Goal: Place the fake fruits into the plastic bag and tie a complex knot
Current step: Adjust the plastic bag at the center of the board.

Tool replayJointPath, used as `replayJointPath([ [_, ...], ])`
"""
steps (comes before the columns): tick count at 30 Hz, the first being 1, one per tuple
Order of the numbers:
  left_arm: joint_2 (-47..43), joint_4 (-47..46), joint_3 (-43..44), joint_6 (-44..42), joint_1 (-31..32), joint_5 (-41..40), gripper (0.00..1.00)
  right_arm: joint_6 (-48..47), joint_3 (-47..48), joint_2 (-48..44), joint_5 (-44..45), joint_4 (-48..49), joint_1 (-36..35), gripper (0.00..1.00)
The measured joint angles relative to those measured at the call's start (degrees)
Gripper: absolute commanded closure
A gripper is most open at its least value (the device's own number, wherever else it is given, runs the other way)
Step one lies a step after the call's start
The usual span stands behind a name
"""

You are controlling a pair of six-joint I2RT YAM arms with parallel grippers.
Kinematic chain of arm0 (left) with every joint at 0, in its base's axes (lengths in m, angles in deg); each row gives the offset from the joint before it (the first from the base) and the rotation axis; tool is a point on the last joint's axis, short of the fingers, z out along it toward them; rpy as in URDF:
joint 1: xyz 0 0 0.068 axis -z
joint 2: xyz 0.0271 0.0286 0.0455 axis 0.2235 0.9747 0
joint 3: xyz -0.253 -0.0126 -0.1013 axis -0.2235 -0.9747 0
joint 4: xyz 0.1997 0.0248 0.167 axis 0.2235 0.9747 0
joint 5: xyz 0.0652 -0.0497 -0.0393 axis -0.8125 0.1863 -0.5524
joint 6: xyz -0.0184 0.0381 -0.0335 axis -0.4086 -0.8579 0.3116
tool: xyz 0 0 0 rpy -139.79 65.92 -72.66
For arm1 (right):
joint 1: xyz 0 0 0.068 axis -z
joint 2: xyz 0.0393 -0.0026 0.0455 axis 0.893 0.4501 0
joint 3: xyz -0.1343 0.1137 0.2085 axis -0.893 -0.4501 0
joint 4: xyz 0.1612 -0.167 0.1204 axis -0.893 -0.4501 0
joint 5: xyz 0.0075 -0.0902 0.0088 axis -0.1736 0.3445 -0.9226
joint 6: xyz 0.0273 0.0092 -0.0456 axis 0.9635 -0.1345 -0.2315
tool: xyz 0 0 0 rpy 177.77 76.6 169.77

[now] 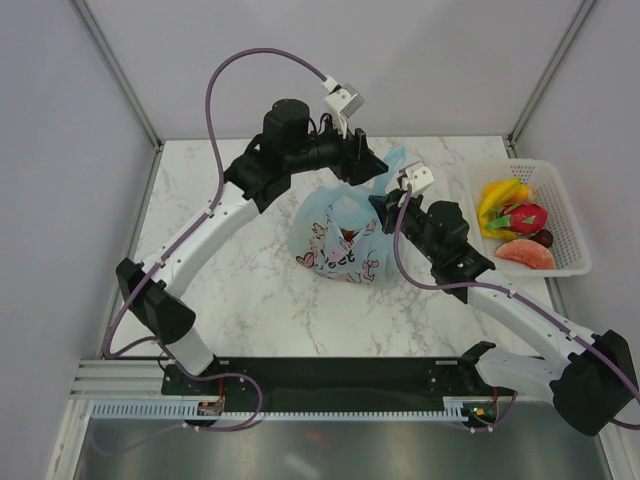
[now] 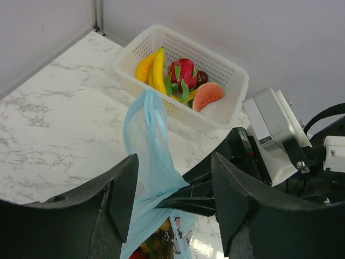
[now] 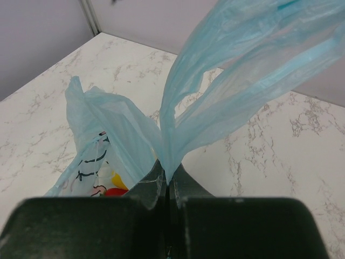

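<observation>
The light-blue plastic carrier bag is thin, translucent film, softly creased, with a faint sheen. The white plastic mesh basket looks smooth and semi-matt. The colourful plastic toy fruits shine glossily. The white grey-veined tabletop seems polished, perhaps marble-look laminate.

Both arms reach inward, pincers almost meeting; left gripper open, right gripper clamped.

The left arm goes from its base to an elbow on the near left, its forearm reaches to the far side, and its wrist bends across so the pincer points towards the right arm. The right arm stretches diagonally from its base with a low forearm, its pincer just near-side of the left one. The left fingers stand wide apart, and the dark tip of the right pincer shows in the gap ahead of them. The right jaws are pressed flat together, pinching a strip of the plastic bag that rises ahead of the fingertips.
</observation>
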State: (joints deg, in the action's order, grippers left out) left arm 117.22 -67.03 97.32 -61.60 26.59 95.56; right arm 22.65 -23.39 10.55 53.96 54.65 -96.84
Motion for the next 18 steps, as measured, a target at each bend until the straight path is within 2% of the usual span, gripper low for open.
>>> replayJointPath([
  [13,9.25,1.79,9.94,0.61,0.0,1.6,0.38,0.0,0.0,-0.02,-0.02,0.0,0.0,1.0],
  [18,14.12,3.93,15.47,0.61,0.07,1.64,0.42,0.0,0.0,-0.02,-0.02,0.0,0.0,1.0],
])
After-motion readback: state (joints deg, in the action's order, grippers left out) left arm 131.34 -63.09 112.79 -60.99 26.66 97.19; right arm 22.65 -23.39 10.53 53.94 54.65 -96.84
